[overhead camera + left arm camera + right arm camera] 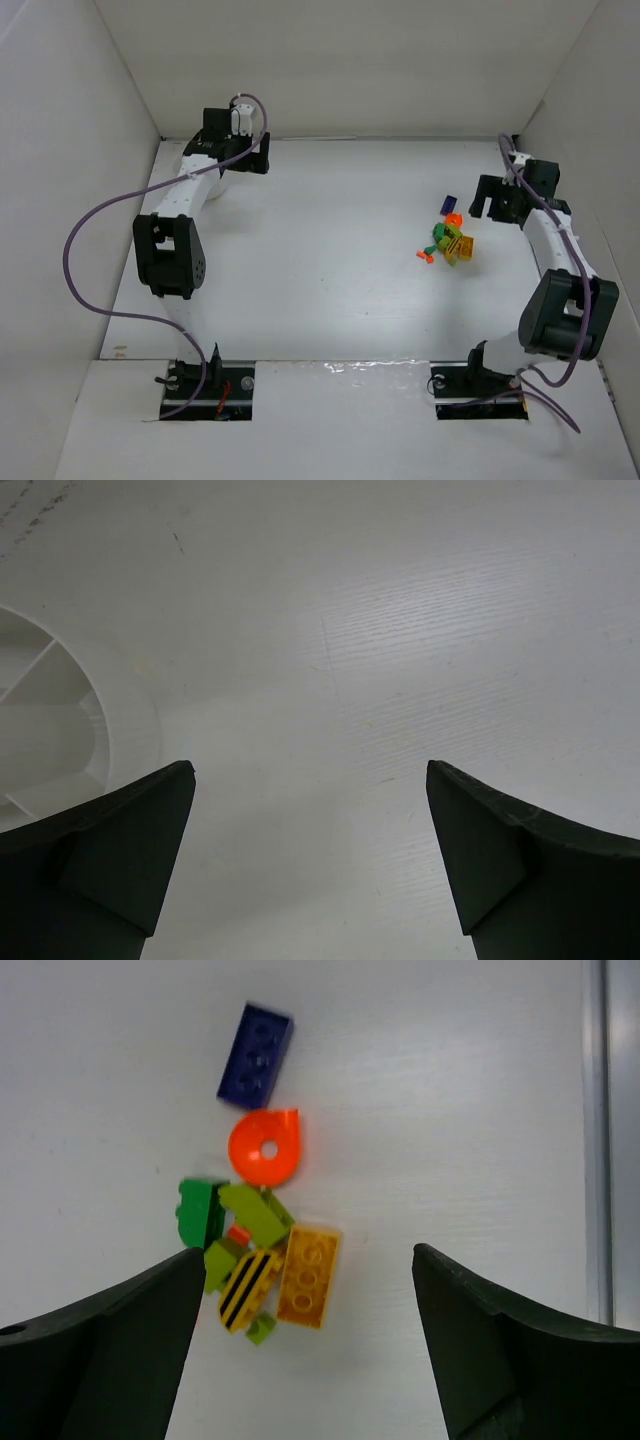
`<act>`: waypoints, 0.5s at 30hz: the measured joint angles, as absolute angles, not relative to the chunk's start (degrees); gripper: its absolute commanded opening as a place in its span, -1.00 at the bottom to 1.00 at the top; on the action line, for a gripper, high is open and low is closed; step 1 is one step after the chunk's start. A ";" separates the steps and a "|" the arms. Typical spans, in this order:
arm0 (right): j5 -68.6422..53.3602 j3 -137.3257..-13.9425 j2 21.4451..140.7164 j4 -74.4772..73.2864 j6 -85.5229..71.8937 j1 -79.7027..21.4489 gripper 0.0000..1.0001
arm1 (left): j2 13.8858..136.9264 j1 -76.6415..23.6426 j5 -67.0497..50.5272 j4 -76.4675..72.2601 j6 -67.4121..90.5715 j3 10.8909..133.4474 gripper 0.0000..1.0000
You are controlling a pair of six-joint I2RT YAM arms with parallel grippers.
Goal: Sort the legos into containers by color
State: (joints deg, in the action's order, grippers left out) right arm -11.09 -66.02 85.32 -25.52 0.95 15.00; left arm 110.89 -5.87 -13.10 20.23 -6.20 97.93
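Right gripper (307,1253) hangs directly over the legos (250,1212), jaws wide apart and nothing held. The bricks lie clustered on the table (320,290), right of centre. Left gripper (308,765), jaws likewise apart and empty, hangs at the far left, just beside the white bowl (60,720).

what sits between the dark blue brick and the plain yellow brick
The round orange piece, then a lime green piece nearer the yellow one, as the right wrist view shows.
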 measured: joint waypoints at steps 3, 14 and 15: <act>-12.93 -62.02 82.96 -27.66 5.30 14.96 0.70 | 110.89 -6.00 -13.41 20.01 -6.98 97.93 1.00; -12.19 -59.42 82.89 -37.10 10.81 14.04 0.19 | 110.89 -6.07 -13.50 19.99 -8.40 97.93 1.00; -11.53 -59.00 82.89 -37.34 10.83 13.54 0.23 | 110.87 -6.07 -13.50 19.99 -8.47 97.93 1.00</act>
State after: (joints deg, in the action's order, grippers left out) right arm -11.53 -59.00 82.89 -37.34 10.83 13.54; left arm 110.87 -6.07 -13.50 19.99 -8.47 97.93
